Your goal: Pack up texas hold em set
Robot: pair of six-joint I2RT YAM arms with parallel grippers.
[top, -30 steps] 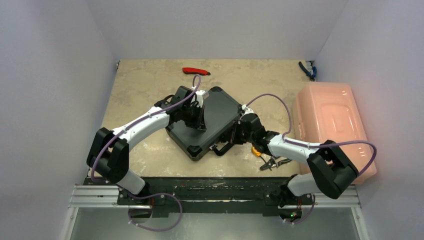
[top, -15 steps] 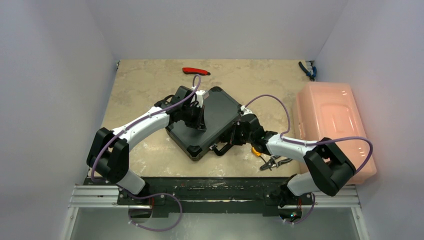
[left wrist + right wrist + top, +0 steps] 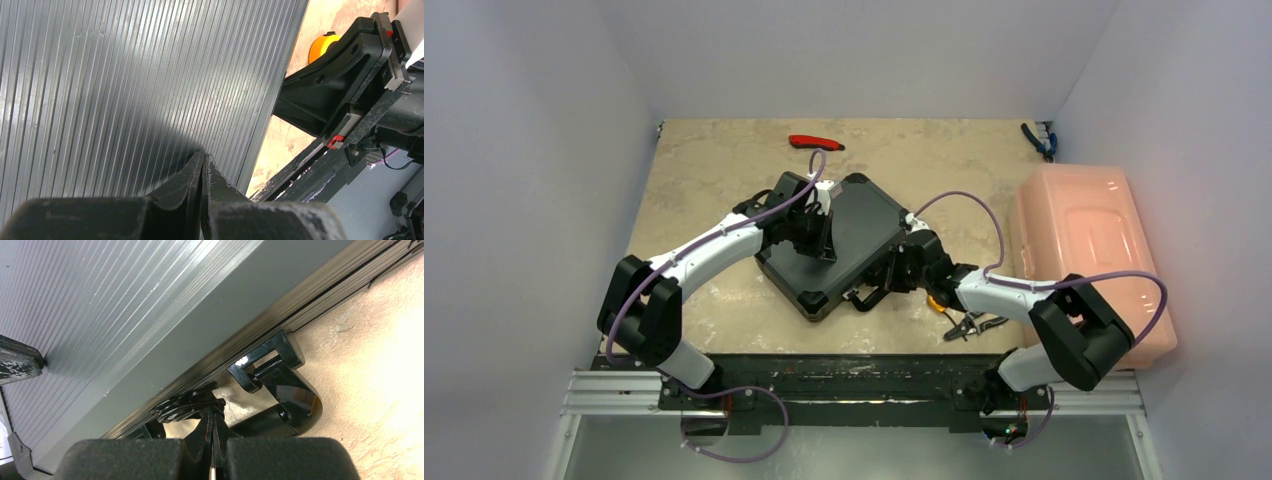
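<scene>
Resting on the briefcase lid (image 3: 864,215), left claw (image 3: 202,162) is clenched; right claw (image 3: 212,426), clenched, sits by latch (image 3: 187,405).

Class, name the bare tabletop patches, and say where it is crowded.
Bare: left of the red-handled tool; the far strip between it, the black ribbed briefcase and the pink plastic box. Crowded: near right, around the orange tape measure.

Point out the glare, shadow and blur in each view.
Top external: soft, even light, though the pink box looks washed out. Left wrist: sheen across the briefcase lid, a dark shadow ahead of the shut left end effector, whose near body is blurred. Right wrist: glare streaks on the ribbed lid, the table overexposed, the right end effector out of focus.
</scene>
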